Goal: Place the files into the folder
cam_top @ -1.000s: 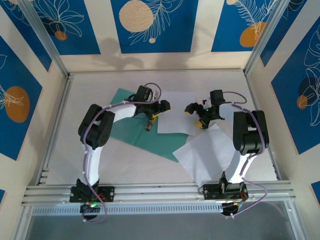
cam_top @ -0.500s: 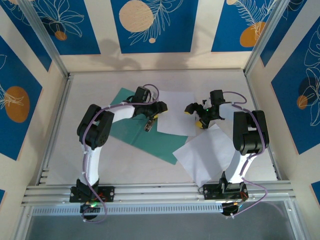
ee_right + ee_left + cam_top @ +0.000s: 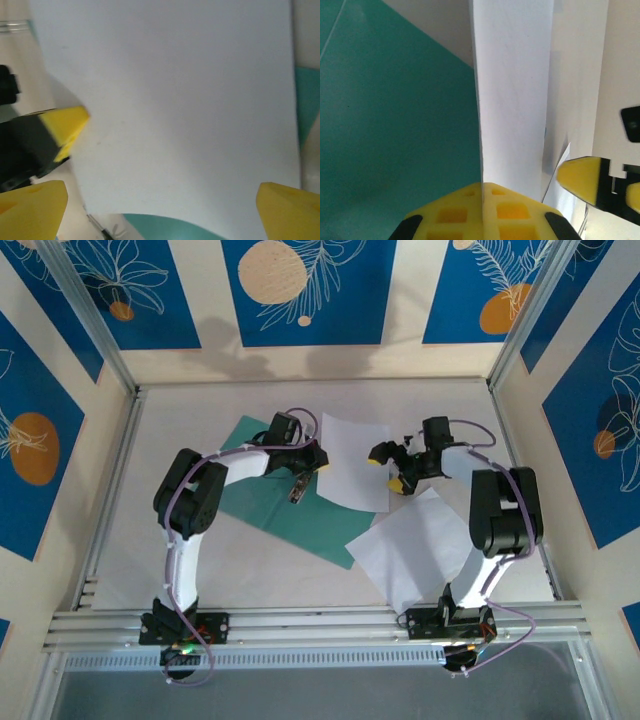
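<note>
One white sheet (image 3: 355, 475) lies at the right side of the folder (image 3: 270, 505), its folder-side edge lifted — the left hand (image 3: 316, 462) is clamped on it. The other sheet (image 3: 420, 545) lies further right of the folder; the right hand (image 3: 388, 472) hangs spread apart.

Logged pale tabletop (image 3: 250, 575) boxed on three sides by cream walls (image 3: 400, 358) carrying blue panels (image 3: 340, 310) with white leaf outlines and orange discs (image 3: 505, 310). Noted aluminium rails (image 3: 320, 625) along near edge.
</note>
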